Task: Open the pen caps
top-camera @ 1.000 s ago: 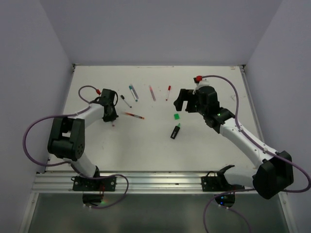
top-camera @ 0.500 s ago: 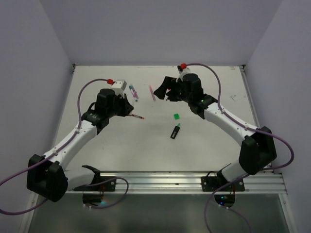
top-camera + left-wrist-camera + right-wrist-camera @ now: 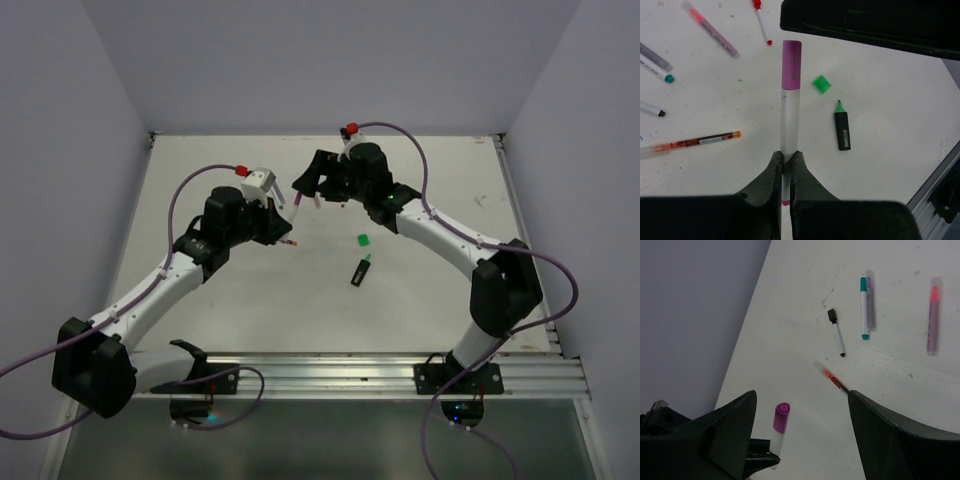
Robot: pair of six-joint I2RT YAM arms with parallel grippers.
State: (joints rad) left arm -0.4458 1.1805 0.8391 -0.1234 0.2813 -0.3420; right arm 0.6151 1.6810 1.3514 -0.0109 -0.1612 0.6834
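My left gripper (image 3: 786,155) is shut on the whitish barrel of a pen (image 3: 790,117) and holds it above the table, its magenta cap (image 3: 792,65) pointing away. In the top view the left gripper (image 3: 281,218) and right gripper (image 3: 305,181) are close together at the table's back middle. My right gripper (image 3: 801,395) is open, its fingers wide on either side of the magenta cap (image 3: 781,417) without touching it. A loose green cap (image 3: 821,84) lies beside the uncapped green-and-black highlighter (image 3: 842,127).
Other pens lie on the white table: a red-orange pen (image 3: 695,142), a pink pen (image 3: 712,32), a red-tipped pen (image 3: 762,22), a teal-tipped pen (image 3: 863,307) and a black-capped pen (image 3: 836,332). The metal rail (image 3: 320,375) runs along the near edge.
My left gripper has swung from the far left toward the middle and raised the magenta-capped pen. My right gripper has moved left across the table and now brackets the cap.
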